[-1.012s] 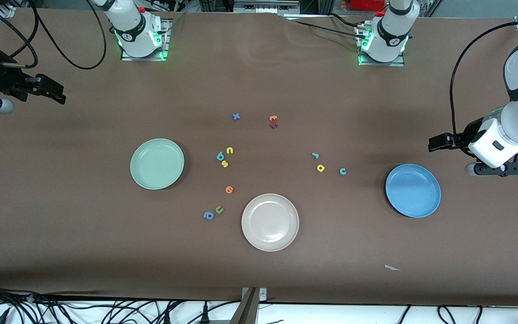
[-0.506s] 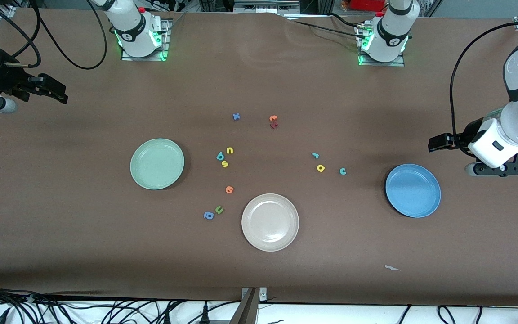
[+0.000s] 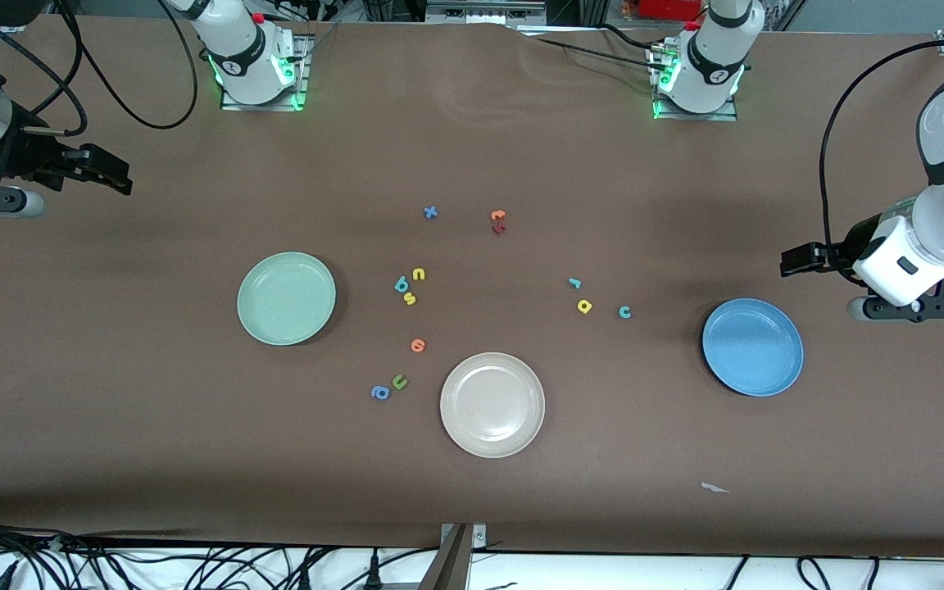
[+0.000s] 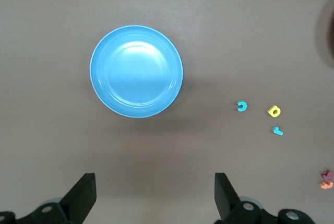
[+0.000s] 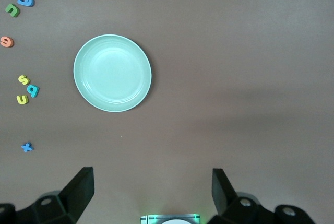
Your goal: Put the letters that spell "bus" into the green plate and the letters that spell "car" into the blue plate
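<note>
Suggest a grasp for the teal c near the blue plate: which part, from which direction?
Come straight down from above with the left claw, which is open and nearest. The teal c lies flat on the table, too low for a side approach. Pinch across its curved back and open ends; the yellow a beside it sits clear, so the fingers should fit.

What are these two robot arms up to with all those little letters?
Nothing is being handled yet. The left tool hangs open above the table near the blue plate; the right tool hangs open at the right arm's end. The teal b, yellow u and yellow s lie beside the empty green plate; the teal c, yellow a and teal r lie loose too.
</note>
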You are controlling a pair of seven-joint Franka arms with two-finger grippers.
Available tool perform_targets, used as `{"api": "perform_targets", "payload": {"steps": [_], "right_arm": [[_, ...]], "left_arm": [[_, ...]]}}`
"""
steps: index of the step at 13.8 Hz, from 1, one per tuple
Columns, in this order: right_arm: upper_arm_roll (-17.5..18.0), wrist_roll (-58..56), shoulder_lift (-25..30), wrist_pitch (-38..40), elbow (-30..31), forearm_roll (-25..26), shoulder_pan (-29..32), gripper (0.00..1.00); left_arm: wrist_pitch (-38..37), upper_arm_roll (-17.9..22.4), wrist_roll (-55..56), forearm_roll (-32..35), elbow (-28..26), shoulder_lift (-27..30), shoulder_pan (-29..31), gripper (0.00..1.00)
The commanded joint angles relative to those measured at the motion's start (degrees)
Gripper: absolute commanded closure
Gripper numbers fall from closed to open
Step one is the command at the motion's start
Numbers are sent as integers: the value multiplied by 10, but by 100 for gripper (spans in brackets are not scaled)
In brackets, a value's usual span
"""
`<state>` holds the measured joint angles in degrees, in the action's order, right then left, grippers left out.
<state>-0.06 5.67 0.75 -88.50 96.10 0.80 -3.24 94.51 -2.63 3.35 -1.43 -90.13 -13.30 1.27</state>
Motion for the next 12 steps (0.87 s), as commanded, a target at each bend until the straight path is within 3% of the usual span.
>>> {"api": "perform_targets", "payload": {"steps": [1,6,12], "right_arm": [[1,-7,-5,10,-14,4,-6,0],[5,10,-58,-7,-14,4,-79,0],[5,249,-133,-103,-8,8,-195,0]], "left_arm": [[-1,1,-4,-6,11,-5,1,0],[-1,1,-4,-6,10,-5,1,0],[-1,1,-3,-6,10,-5,1,0]]}}
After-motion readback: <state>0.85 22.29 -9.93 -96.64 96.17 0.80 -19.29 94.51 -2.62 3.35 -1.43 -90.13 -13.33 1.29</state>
